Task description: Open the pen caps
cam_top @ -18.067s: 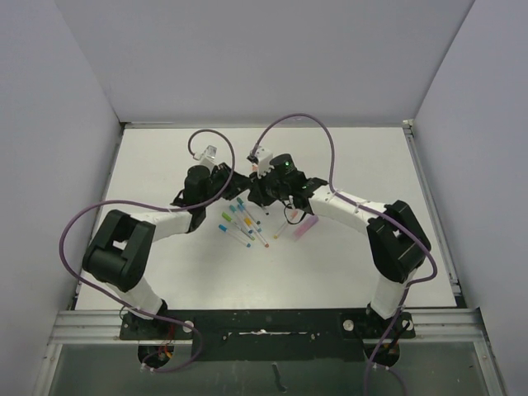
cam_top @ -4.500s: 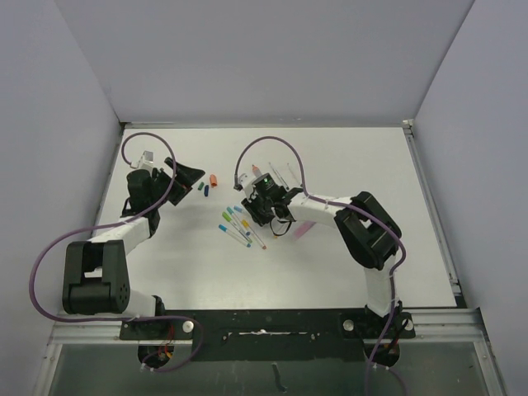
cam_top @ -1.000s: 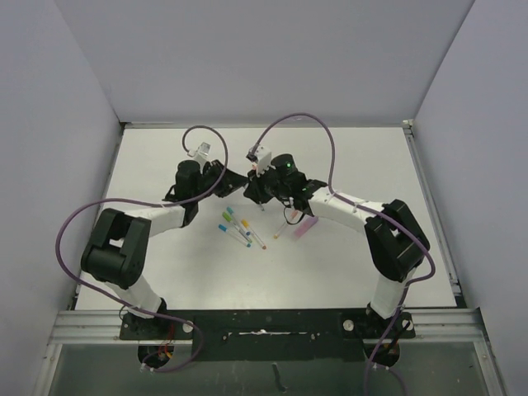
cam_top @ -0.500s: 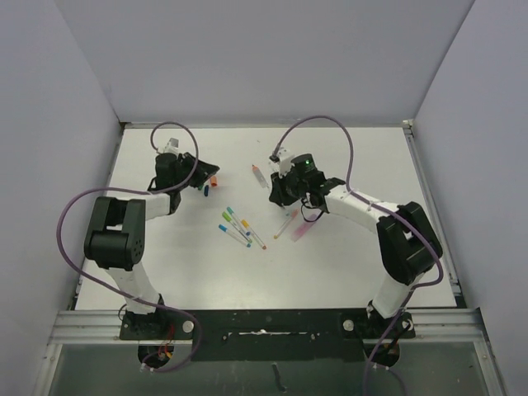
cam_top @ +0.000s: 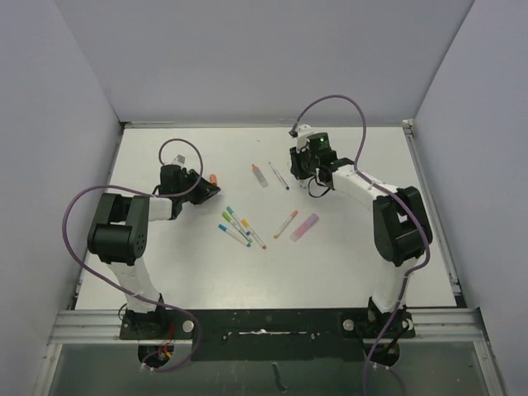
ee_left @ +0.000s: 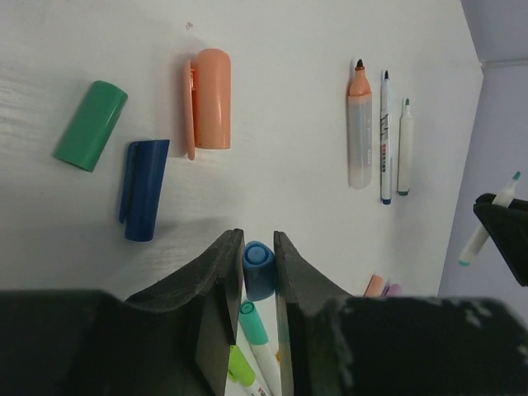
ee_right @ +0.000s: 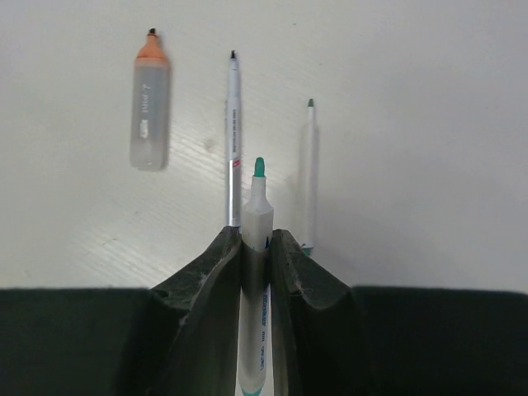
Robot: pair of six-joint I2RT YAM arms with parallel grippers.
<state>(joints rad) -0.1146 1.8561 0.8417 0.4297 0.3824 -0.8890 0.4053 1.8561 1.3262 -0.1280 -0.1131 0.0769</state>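
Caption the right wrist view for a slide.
Jaws shut on an uncapped teal-tipped pen, with an orange marker, a black-tipped pen and a green-tipped pen lying uncapped beyond.

In the left wrist view the green cap (ee_left: 91, 125) is showing at ten o'clock, the navy cap (ee_left: 145, 190) at nine, the peach-orange cap (ee_left: 210, 99) at eleven. The sky-blue cap (ee_left: 258, 266) is showing at six against the black left gripper (ee_left: 257, 238). The black right gripper (ee_right: 256, 235) is framing a white pen (ee_right: 257, 206) wearing a teal tip. The table (ee_right: 412, 165) is showing white.

Robot lab booth: white table (cam_top: 355, 264), plain grey walls (cam_top: 264, 58).
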